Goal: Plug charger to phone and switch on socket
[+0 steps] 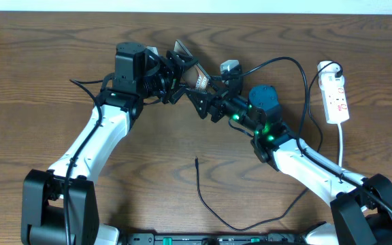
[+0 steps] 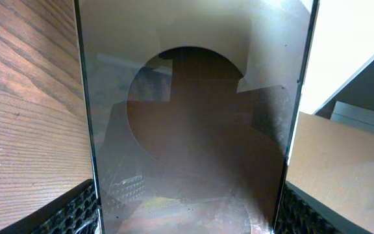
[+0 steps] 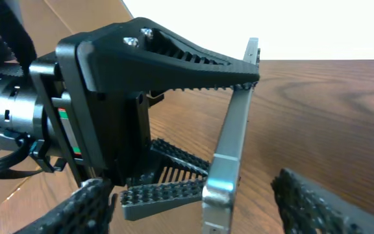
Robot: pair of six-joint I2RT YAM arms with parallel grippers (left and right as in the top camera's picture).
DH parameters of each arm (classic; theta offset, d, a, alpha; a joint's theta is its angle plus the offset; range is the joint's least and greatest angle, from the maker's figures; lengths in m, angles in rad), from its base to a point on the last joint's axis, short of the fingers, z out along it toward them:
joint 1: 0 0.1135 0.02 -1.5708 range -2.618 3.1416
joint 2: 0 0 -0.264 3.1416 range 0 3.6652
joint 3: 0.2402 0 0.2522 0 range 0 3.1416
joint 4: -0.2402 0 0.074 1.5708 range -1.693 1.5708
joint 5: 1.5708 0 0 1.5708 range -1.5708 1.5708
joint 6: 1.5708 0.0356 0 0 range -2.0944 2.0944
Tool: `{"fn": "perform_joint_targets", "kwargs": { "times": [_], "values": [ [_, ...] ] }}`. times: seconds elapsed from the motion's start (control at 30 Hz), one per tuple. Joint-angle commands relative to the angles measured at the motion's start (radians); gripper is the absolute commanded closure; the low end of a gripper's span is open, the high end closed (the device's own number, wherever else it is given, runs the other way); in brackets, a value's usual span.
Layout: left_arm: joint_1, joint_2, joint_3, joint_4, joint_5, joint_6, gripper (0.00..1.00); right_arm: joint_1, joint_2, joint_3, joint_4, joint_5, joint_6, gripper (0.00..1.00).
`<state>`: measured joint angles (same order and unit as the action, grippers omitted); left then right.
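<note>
Your left end effector [image 2: 188, 208] is clenched on the phone [image 2: 187, 130], one ribbed finger on each long side rail, holding it tilted up off the counter [image 1: 148, 170] with the dark glass filling the left wrist view. Your right end effector [image 3: 206, 207] is released: its two fingers stand wide apart on either side of the phone's lower corner and, as far as the right wrist view shows, touch nothing. From there you look at a narrow metal edge of the phone, but no port can be made out on it. Treat the phone as stiff, smooth and breakable. The rails are the right place for the grip, the glass face is not, and a sideways push from the plug could probably make it slide between the fingers, so brace along the phone's length. The charger [image 1: 196, 167] lies well apart from both arms, toward the near side of the counter, with its tip end free and the thin black cable curling away behind it. It will likely feel almost weightless and limp. Take it on the short stiff plug body just behind the tip, since anywhere farther back the tip will droop and wander. The socket [image 1: 337, 95] lies flat at the far right, beyond your right arm, untouched. It looks light enough to skid, so press its switch straight down.
</note>
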<state>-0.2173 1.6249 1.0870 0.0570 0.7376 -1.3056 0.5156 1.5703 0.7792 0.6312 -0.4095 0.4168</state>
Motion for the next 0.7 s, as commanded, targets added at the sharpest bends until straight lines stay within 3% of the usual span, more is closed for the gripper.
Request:
{"fn": "perform_joint_targets", "kwargs": {
  "times": [0.0,0.43,0.67],
  "values": [
    [0.002,-0.024,0.013,0.016,0.044,0.002,0.93,0.004,0.005,0.013,0.0,0.024,0.024,0.25],
    [-0.037,-0.024,0.013,0.021,0.077,0.002,0.93,0.004,0.005,0.013,-0.022,0.038,0.039,0.32],
    [-0.037,-0.024,0.013,0.024,0.081,0.002,0.92,0.004,0.005,0.013,-0.022,0.038,0.039,0.48]
  ]
}}
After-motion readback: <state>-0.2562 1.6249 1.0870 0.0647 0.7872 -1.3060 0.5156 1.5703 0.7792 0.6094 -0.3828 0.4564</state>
